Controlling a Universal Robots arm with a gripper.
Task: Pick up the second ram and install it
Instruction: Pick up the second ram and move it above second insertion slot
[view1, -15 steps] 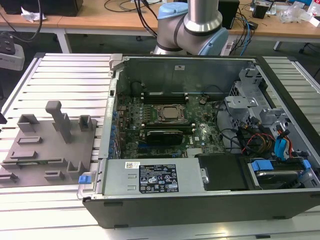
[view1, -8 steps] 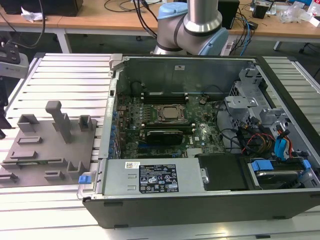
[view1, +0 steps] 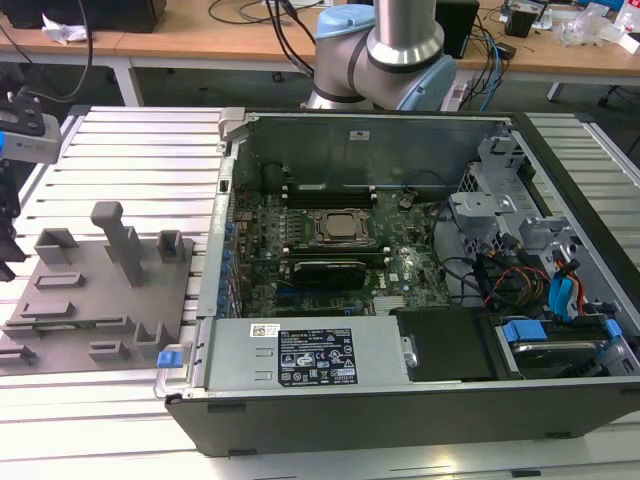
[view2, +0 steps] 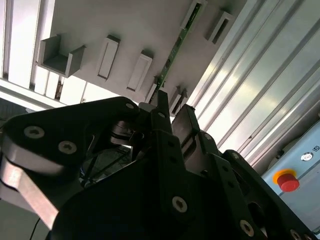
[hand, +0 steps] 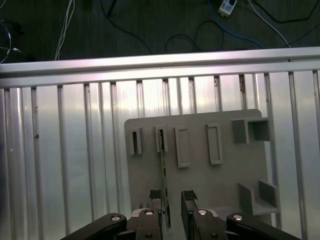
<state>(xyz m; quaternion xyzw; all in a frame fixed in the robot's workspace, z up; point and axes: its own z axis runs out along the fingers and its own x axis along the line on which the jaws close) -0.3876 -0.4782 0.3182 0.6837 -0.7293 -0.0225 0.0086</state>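
Gripper: the gripper hangs low over a grey holder block. Its two dark fingers are spread, with a clear gap between them.
Second ram: the second ram is a thin green strip with small dark chips. It stands on its long edge in one slot of the holder block.
Ram and fingers: the strip's near end reaches into the gap and sits closer to one finger than the other. I cannot tell whether that finger touches it. Nothing is pinched, and the ram sits seated in its slot.
Holder block: a flat grey plate with a row of rectangular slots and a few U-shaped brackets, lying on the ribbed aluminium table. In the exterior view it lies at the lower left of the frame, just beside the computer case.
Computer case: open-topped, taking the centre and right of the exterior view. The green motherboard lies flat inside.
Arm: the arm has its grey-and-blue base at the top centre of the exterior view, behind the case.
Surroundings: a red button sits on a pale box in the second wrist view. Cables trail over the dark floor beyond the table in the first wrist view.
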